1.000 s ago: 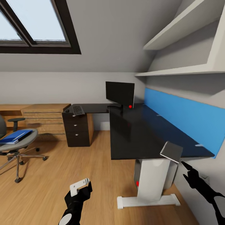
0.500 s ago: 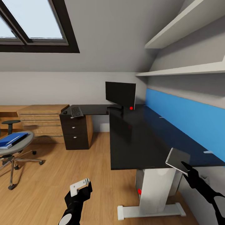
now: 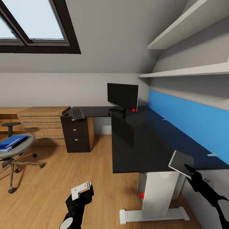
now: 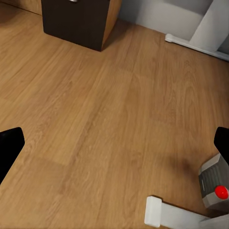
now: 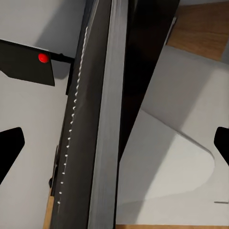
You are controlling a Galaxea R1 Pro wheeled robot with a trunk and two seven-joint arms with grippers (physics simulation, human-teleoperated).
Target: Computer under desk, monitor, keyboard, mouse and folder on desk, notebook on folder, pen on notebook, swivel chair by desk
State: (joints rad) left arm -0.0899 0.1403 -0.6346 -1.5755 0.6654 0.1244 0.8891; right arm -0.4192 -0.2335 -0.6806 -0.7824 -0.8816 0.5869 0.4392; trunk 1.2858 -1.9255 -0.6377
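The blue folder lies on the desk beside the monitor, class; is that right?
Not quite. The head view shows the blue folder lying on the swivel chair, away from the desk where the monitor stands.

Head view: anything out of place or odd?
Yes. The notebook on the desk juts out over the near edge. The folder is on the swivel chair, apart from the desk. The keyboard lies off to the left of the monitor.
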